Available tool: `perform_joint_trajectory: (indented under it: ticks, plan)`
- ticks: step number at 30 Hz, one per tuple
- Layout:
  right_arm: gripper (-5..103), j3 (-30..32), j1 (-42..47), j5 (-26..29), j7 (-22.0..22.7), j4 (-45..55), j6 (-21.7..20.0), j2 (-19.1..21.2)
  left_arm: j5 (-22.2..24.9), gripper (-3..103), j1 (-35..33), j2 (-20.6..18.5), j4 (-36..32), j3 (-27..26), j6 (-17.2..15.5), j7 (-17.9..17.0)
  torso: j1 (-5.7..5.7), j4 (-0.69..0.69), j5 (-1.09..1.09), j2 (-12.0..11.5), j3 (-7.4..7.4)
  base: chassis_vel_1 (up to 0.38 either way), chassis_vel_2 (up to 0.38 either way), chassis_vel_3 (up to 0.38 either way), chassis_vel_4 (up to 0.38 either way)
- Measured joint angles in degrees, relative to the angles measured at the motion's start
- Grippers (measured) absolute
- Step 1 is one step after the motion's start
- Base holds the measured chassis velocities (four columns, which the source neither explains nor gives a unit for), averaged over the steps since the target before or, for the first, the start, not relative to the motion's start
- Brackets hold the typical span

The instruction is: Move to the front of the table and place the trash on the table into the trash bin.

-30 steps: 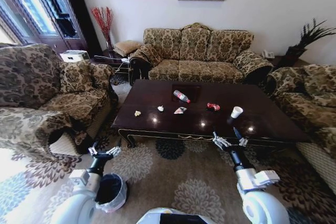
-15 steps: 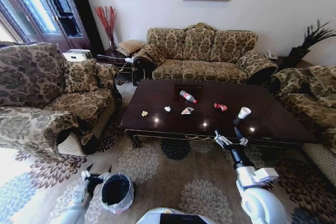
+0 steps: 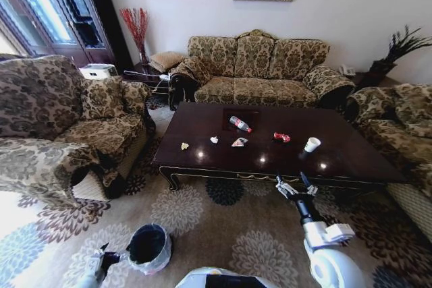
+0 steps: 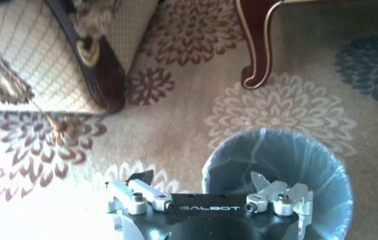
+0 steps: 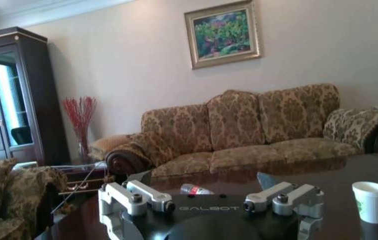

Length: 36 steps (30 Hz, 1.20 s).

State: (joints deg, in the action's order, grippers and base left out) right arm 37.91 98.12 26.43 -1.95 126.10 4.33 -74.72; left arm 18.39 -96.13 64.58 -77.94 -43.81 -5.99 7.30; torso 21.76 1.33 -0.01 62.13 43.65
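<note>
The dark glossy table (image 3: 337,161) carries the trash: a clear bottle (image 3: 235,124) lying on its side, a red wrapper (image 3: 281,137), a white cup (image 3: 311,144), a snack bag (image 3: 239,142) and two small scraps (image 3: 184,146). On the carpet at the lower left stands the black, bag-lined trash bin (image 3: 148,247). My left gripper (image 3: 102,260) hangs open just left of the bin (image 4: 276,165). My right gripper (image 3: 295,184) is open and empty, held in the air before the table's front edge. Past it, the right wrist view shows the cup (image 5: 369,201) and bottle (image 5: 198,189).
Patterned sofas surround the table: an armchair (image 3: 61,126) on the left, a long sofa (image 3: 256,72) behind it and another sofa (image 3: 398,133) on the right. A carved table leg (image 4: 256,45) stands beyond the bin. Open floral carpet (image 3: 236,227) lies between me and the table.
My left arm has dropped down and to the left, from beside the bin to the view's lower edge. The right gripper has sunk slightly. The head camera shifted a little.
</note>
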Motion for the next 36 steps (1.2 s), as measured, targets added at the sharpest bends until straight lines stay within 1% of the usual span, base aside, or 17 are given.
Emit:
perform_joint_trajectory:
  ticks: [1, 2, 4, 6, 7, 11, 16, 17, 19, 21, 23, 25, 26, 29, 30, 34, 36]
  plan:
    - [100, -0.1, -0.3, 0.0, 0.0, 0.0, 0.0, 0.2, 0.6, 99, 1.3, -0.1, 2.2, 0.5, 0.7, 0.6, 0.00, 0.02, -0.01, 0.0, 0.00, 0.000, 0.000, 0.000, 0.000]
    - [100, -0.1, -0.3, 0.0, 0.0, 0.0, 0.0, 0.2, 0.6, 99, 1.3, -0.1, 2.2, 0.5, 0.7, 0.6, 0.00, 0.02, -0.01, 0.0, 0.00, 0.000, 0.000, 0.000, 0.000]
    - [100, -0.4, -0.8, 0.0, 0.0, 0.1, 0.0, 0.6, 1.1, 99, 3.4, -0.1, 5.0, 1.5, 1.6, 1.5, 0.00, 0.02, 0.00, 0.0, 0.00, 0.000, 0.000, 0.000, 0.000]
    - [100, -0.7, -1.1, 0.2, 0.0, 0.5, 0.0, 1.0, 1.1, 99, 5.9, 0.0, 8.1, 2.6, 2.5, 2.1, 0.00, 0.01, 0.03, 0.0, 0.00, 0.000, 0.000, 0.000, 0.000]
    - [100, -0.7, -1.1, 0.2, 0.0, 0.5, 0.0, 1.0, 1.1, 99, 5.9, 0.0, 8.1, 2.6, 2.5, 2.1, 0.00, 0.01, 0.03, 0.0, 0.00, 0.000, 0.000, 0.000, 0.000]
    - [100, -1.0, -1.8, 0.9, 0.3, 3.0, 0.0, 2.1, 0.8, 99, 10.7, 0.5, 14.5, 4.7, 4.3, 3.1, 0.00, 0.00, -0.01, 0.0, 0.00, 0.000, 0.000, 0.000, 0.000]
    - [100, -0.7, -1.6, 1.4, 0.2, 4.1, 0.3, 2.4, 0.1, 98, 13.5, 1.0, 18.7, 6.0, 5.8, 3.5, 0.00, 0.00, 0.00, 0.0, 0.01, 0.000, 0.000, 0.000, 0.000]
    - [100, -0.6, -1.3, 1.6, 0.0, 4.4, 0.6, 2.4, -0.3, 95, 14.3, 1.2, 20.1, 6.4, 6.6, 3.9, 0.00, 0.00, 0.02, 0.0, 0.00, 0.000, 0.000, 0.000, 0.000]
    - [100, -0.2, -0.8, 1.6, -0.5, 4.8, 0.8, 2.4, -0.8, 98, 15.8, 1.6, 22.6, 7.1, 7.4, 4.4, 0.00, 0.00, 0.02, 0.0, 0.00, 0.000, 0.000, 0.000, 0.000]
    - [100, -0.2, -0.8, 1.6, -0.7, 4.9, 0.8, 2.4, -1.0, 98, 16.2, 1.7, 23.2, 7.3, 7.6, 4.5, 0.00, 0.00, 0.02, 0.0, 0.00, 0.000, 0.000, 0.000, 0.000]
    - [100, 0.0, -0.7, 1.6, -0.9, 5.0, 1.2, 2.4, -1.3, 99, 18.2, 2.3, 26.6, 7.9, 8.3, 4.8, 0.00, 0.01, 0.01, 0.0, 0.01, 0.000, 0.000, 0.000, 0.000]
    - [100, 0.0, -0.8, 1.7, -1.0, 5.0, 1.3, 2.5, -1.5, 99, 18.8, 2.5, 27.7, 8.1, 8.6, 4.8, 0.01, 0.01, 0.01, 0.0, 0.01, 0.000, 0.000, 0.000, 0.000]
    - [100, 0.3, -0.8, 1.9, -1.0, 5.0, 1.4, 2.7, -2.4, 99, 20.1, 2.6, 29.8, 8.3, 9.7, 4.9, 0.00, 0.00, 0.01, 0.0, 0.01, 0.000, 0.000, 0.000, 0.000]
    - [100, 0.6, -0.7, 2.2, -1.0, 4.9, 1.6, 3.0, -3.9, 101, 21.5, 2.7, 32.2, 8.6, 11.0, 5.0, 0.00, 0.01, 0.01, 0.0, 0.01, 0.000, 0.000, 0.000, 0.000]
    - [100, 0.6, -0.7, 2.2, -1.0, 4.9, 1.6, 3.0, -3.9, 101, 21.5, 2.7, 32.2, 8.6, 11.0, 5.0, 0.00, 0.01, 0.01, 0.0, 0.01, 0.000, 0.000, 0.000, 0.000]
    - [100, 0.8, -0.2, 2.6, -2.4, 4.9, 2.1, 3.0, -7.0, 98, 23.6, 2.6, 35.5, 8.6, 13.0, 5.0, 0.00, 0.00, 0.01, 0.0, 0.00, 0.000, 0.000, 0.000, 0.000]
    - [100, 0.8, -0.2, 2.6, -2.7, 4.9, 2.2, 2.9, -7.3, 98, 23.9, 2.6, 36.0, 8.6, 13.3, 5.0, 0.00, 0.00, 0.01, 0.0, 0.00, 0.000, 0.000, 0.000, 0.000]
